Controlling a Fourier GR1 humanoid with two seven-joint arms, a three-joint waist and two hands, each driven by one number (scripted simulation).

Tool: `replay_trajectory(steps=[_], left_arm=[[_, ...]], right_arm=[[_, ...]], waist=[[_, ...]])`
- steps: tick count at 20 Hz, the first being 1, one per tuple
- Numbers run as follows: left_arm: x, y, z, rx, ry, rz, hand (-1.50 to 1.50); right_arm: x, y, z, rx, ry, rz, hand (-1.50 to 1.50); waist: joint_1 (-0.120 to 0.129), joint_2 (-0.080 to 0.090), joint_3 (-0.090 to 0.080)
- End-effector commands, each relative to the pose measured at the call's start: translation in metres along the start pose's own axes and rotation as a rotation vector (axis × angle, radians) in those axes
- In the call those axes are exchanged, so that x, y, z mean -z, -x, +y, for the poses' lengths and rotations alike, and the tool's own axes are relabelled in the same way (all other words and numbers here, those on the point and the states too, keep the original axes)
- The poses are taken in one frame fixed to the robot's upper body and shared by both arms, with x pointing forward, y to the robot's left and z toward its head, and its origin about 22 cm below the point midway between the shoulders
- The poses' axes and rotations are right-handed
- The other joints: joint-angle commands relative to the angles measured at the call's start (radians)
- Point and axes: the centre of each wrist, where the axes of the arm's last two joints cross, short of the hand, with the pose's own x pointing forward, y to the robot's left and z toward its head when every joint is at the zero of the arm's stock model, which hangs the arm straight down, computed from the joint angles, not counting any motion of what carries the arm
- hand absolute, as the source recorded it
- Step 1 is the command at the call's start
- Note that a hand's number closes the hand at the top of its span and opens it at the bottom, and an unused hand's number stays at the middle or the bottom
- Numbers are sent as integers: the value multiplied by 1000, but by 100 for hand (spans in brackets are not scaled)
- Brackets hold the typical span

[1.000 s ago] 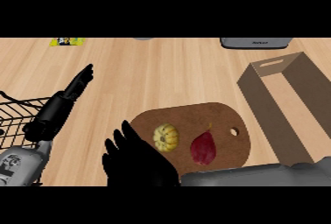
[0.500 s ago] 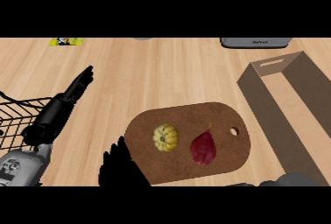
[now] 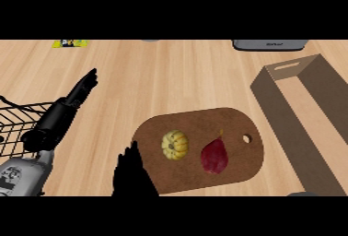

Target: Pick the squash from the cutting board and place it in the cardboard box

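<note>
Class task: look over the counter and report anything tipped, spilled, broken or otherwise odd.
Nothing stands out. The squash and a red vegetable lie apart on the cutting board, the cardboard box sits open to its right, and a wire basket stands at the left edge.

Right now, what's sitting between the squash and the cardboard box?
In the head view, a dark red vegetable lies on the cutting board between the squash and the cardboard box.
</note>
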Motion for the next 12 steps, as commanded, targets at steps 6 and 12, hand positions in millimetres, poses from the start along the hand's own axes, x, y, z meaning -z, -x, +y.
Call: replay_trajectory(steps=[6, 12], left_arm=[[1, 0, 1, 10, -3, -12, 0], [19, -5, 11, 24, -8, -10, 0]], right_arm=[[20, 19, 16, -53, -28, 72, -150], [40, -1, 44, -95, -8, 104, -150]], waist=[[2, 1, 0], [0, 3, 0]])
